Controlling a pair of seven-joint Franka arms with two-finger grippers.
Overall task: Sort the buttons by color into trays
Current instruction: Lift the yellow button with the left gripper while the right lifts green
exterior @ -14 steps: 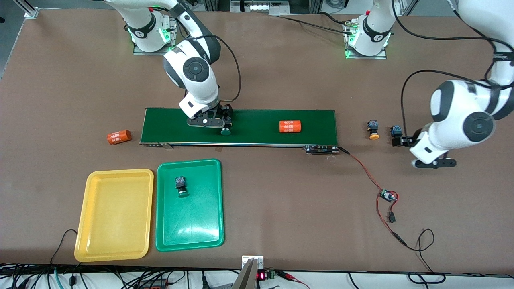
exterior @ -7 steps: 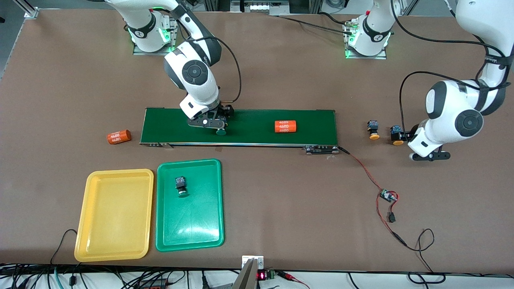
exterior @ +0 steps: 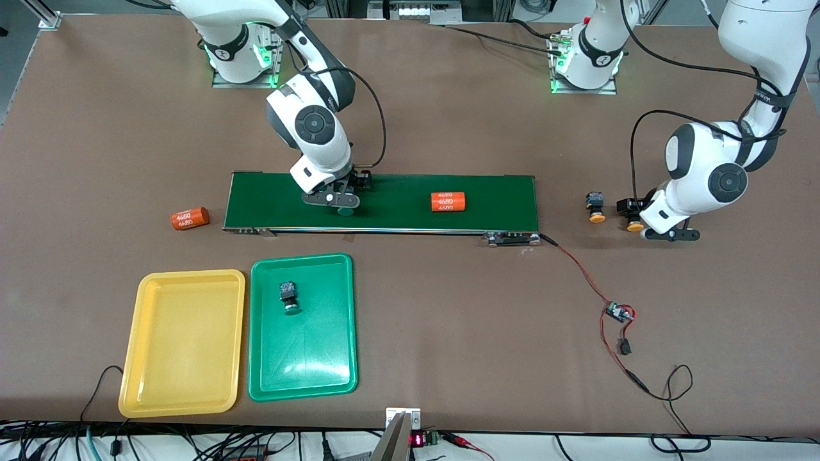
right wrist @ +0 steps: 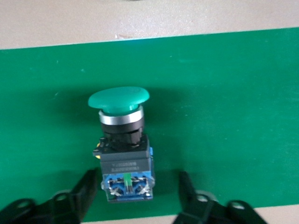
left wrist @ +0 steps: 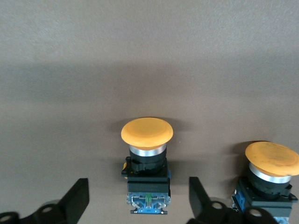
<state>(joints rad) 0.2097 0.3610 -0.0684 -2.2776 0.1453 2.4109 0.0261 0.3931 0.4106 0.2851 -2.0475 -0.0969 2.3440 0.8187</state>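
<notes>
Right gripper (right wrist: pixel 135 179) is low over the green belt (exterior: pixel 493 198), jaws apart, straddling the body of a green button (right wrist: pixel 124 140) that lies on the belt. The gap on one side is clear, so nothing is clamped. Its long axis runs across the belt, cap toward the front camera.

Left gripper (left wrist: pixel 138 186) is low over the brown table (exterior: pixel 448 320) at the left arm's end, jaws apart around a yellow button (left wrist: pixel 147 158) without touching it. A second yellow button (left wrist: pixel 271 172) lies just beside. Both caps point toward the front camera.

Another green button (exterior: pixel 289 298) lies in the green tray (exterior: pixel 301 358), cap toward the camera. The yellow tray (exterior: pixel 182 342) is beside it.

An orange cylinder (exterior: pixel 447 202) lies on the belt.
</notes>
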